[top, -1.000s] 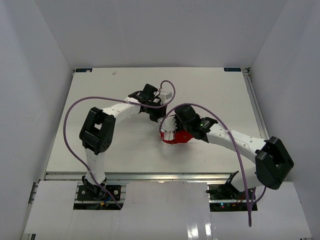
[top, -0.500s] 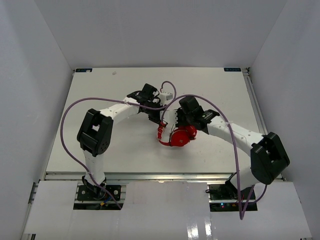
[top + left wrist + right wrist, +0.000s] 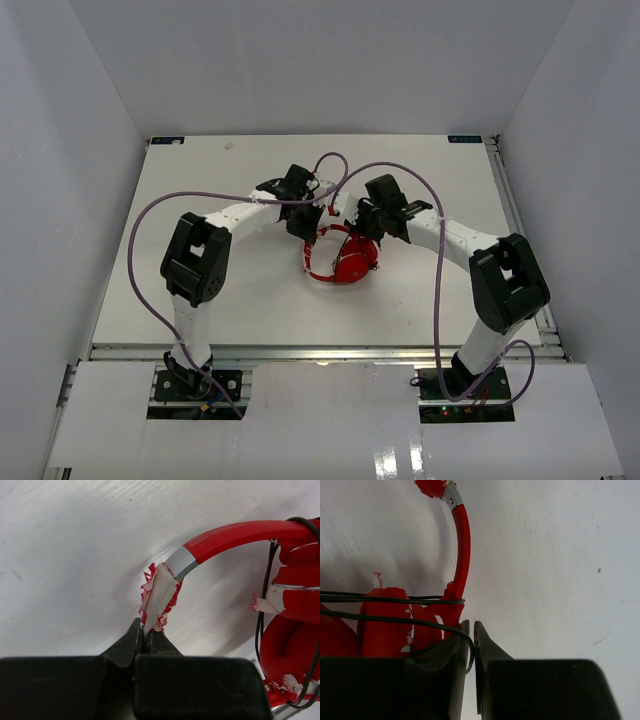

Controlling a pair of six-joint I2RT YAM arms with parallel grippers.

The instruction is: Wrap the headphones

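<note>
The headphones (image 3: 347,263) lie on the counter (image 3: 200,190). The left hand (image 3: 145,632) is clamped on their frayed headband end, and the right hand (image 3: 472,630) pinches the cord (image 3: 390,599).

Headphones (image 3: 345,262): bright red on headband and earcups.
Headband (image 3: 240,532): red with faint lettering, ending in a silver-grey slider segment (image 3: 181,562) just above the left end effector (image 3: 144,635).
Torn padding (image 3: 159,597) at that end effector's tips: white core, ragged red flakes along the edges.
Cord (image 3: 380,600): thin, black, crossing the red earcups to the left of the right end effector (image 3: 471,630).
Both end effectors: matt black.
Arms (image 3: 240,215): white links, black joints.
Cables (image 3: 129,262): purple.
Table (image 3: 200,180): white with faint grey scuffs.
</note>
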